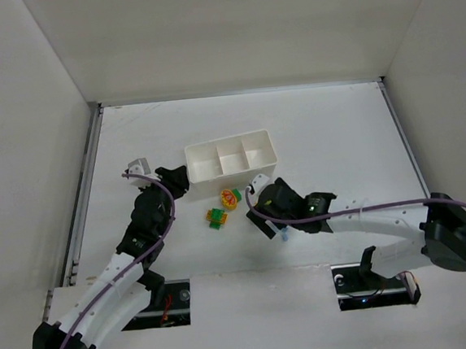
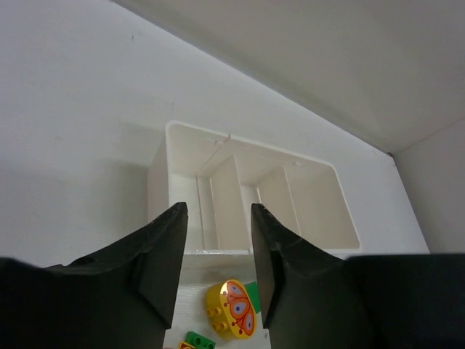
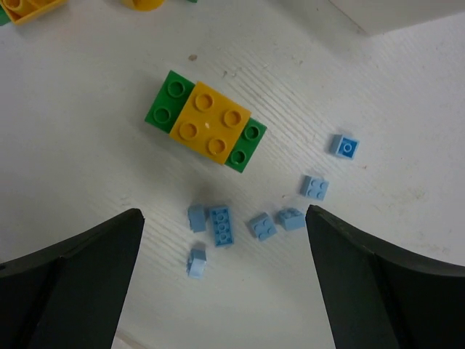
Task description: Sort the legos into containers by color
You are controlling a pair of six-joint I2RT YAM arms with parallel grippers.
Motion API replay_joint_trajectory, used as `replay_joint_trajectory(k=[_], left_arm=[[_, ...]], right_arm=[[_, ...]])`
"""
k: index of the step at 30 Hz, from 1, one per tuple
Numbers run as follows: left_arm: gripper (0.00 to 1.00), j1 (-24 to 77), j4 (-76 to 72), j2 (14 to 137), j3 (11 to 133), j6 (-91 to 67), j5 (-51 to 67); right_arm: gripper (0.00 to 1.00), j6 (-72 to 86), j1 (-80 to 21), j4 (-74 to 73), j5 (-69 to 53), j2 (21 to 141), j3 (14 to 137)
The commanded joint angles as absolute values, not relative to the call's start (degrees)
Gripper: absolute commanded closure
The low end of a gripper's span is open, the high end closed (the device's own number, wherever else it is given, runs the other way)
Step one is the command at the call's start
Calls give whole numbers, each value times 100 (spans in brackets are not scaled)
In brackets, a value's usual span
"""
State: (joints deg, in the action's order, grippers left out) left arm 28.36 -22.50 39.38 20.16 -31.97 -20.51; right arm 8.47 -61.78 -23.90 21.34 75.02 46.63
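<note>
We judge the coming move to belong to the right arm. Its right end effector (image 3: 224, 212) hangs wide open and empty over the desk (image 1: 335, 133), with the pale blue bricks (image 3: 261, 226) loose straight beneath it, scattered across the gap between its fingers. The left end effector (image 2: 218, 218) is well apart from them, out by the tray's 9 o'clock end. Its fingers are drawn close with a narrow gap, and we see nothing in that gap.

In the right wrist view the long blue brick (image 3: 220, 224) sits almost centred between the fingers. Its long axis runs 12 to 6, while the fingers close along 9 to 3 — so they would meet its long sides. A small brick lies touching it at 9 o'clock, and that could be pinched along with it.

The green-and-yellow cluster (image 3: 207, 121) lies at 12 o'clock from the blue group, near but apart.

The tray (image 1: 230, 158) stands at about 11 o'clock from the right end effector in the top view. We see no brick in its three compartments — sorting looks barely begun.
</note>
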Motion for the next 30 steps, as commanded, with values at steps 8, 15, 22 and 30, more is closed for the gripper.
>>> replay_joint_trajectory(k=[8,15,22,30], left_arm=[[55,2694,-2751,3797,1793,-3313,-1846],[53,2580,-2733,3700,1723,-3401,-1837],[53,2535,-2733,3700,1705,-3436,-1819],[52,2518,-2716,3656,1696,-3454,-1802]], right_arm=[[0,-307,-5779,-1960,1363,8428,5519],[3,-659,-5419,-1934,757,8938,5730],[7,-773,-5357,-1820,343,9377,5932],[36,-484,-5366,-1784,246,9387,5828]])
